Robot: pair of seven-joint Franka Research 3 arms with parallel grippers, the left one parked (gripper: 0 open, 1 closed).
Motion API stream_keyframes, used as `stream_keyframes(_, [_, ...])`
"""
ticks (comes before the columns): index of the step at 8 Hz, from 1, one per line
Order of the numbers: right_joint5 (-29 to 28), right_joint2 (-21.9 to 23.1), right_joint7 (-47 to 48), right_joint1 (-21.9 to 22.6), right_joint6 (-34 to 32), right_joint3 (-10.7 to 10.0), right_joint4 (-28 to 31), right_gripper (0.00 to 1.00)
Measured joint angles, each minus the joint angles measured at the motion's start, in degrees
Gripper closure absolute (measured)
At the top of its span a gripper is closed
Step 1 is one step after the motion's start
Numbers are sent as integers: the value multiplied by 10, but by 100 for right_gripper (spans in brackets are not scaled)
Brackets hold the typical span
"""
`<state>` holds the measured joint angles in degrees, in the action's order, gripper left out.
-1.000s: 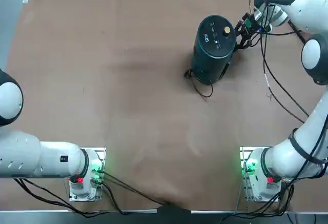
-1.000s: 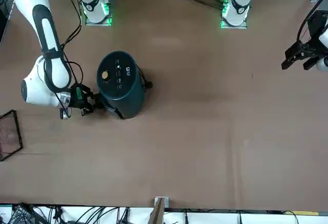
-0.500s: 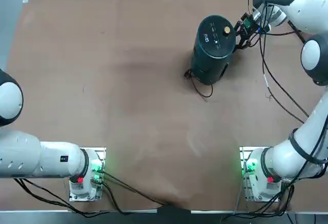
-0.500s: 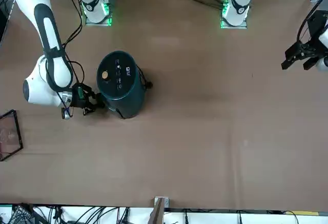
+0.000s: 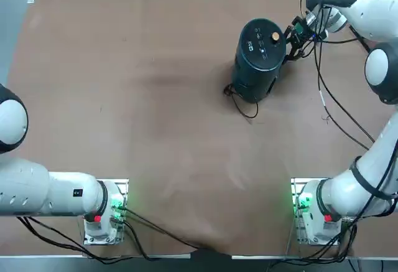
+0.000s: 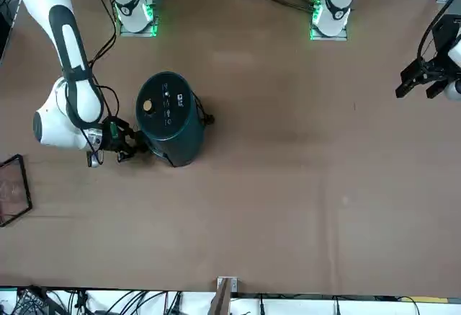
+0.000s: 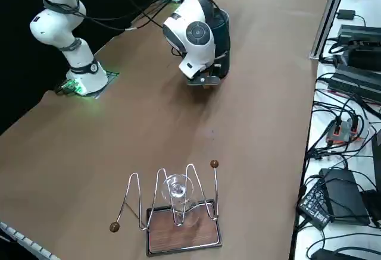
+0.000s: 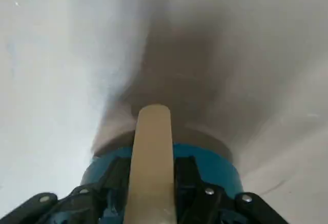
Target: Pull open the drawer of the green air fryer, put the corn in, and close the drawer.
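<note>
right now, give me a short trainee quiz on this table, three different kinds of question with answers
1. True or false: the right gripper is beside the green fryer.
2. What sits on top of the fryer? a) a red dial b) a gold knob c) a glass bowl
3. Fill in: the balls at the ends of the wire rack are coloured ____.
Key: 1 true; 2 b; 3 brown

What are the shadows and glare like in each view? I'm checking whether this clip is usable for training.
Top view: soft sheen on the brown table; right gripper beside the green air fryer.
Front view: faint shadow beside the fryer.
Wrist view: broad dark shadow, pale glare.
</note>
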<state>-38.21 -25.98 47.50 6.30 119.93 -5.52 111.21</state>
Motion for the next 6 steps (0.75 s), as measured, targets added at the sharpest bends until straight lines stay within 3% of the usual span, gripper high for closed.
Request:
stream_keyframes(1, [0, 0, 0, 2, 0, 0, 0, 45])
stream_keyframes(3, [0, 6, 0, 5, 2, 0, -3, 9])
stream_keyframes(4, [4, 14, -1, 5, 2, -2, -5, 1])
stream_keyframes(6, [32, 40, -1, 2, -14, -7, -6, 0])
